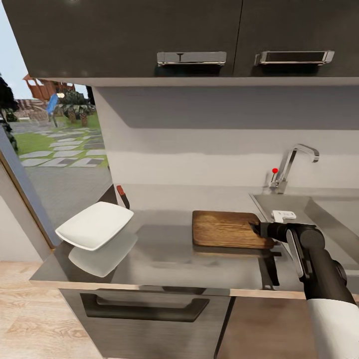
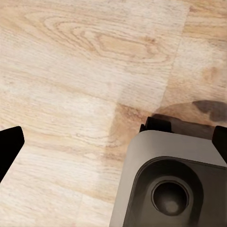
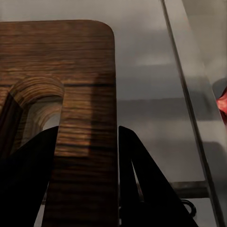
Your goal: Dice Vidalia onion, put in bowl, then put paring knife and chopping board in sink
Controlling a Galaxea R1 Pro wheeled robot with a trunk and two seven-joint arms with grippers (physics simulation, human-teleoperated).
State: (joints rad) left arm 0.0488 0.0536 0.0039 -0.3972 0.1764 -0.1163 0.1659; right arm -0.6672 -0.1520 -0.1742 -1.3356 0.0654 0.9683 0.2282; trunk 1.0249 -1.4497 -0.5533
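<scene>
The brown chopping board point(image 1: 224, 228) lies on the grey countertop point(image 1: 164, 254) just left of the sink point(image 1: 329, 212). My right gripper point(image 1: 260, 230) is at the board's sink-side end. In the right wrist view the chopping board point(image 3: 71, 61) has its end strip clamped in the right gripper point(image 3: 87, 135), one finger in the handle slot and the other outside the edge. The white bowl point(image 1: 94, 224) sits at the counter's left end. The paring knife point(image 1: 122, 196) lies behind it by the wall. The onion is partly in view in the sink. My left gripper point(image 2: 113, 142) hangs open over the floor.
The chrome faucet point(image 1: 291, 164) with its red knob point(image 1: 274, 170) stands behind the sink. Dark upper cabinets point(image 1: 149, 35) hang overhead. A window is at the left. The onion's red shape point(image 3: 222, 101) shows at the right wrist view's edge. The robot's base point(image 2: 175, 184) is below the left gripper.
</scene>
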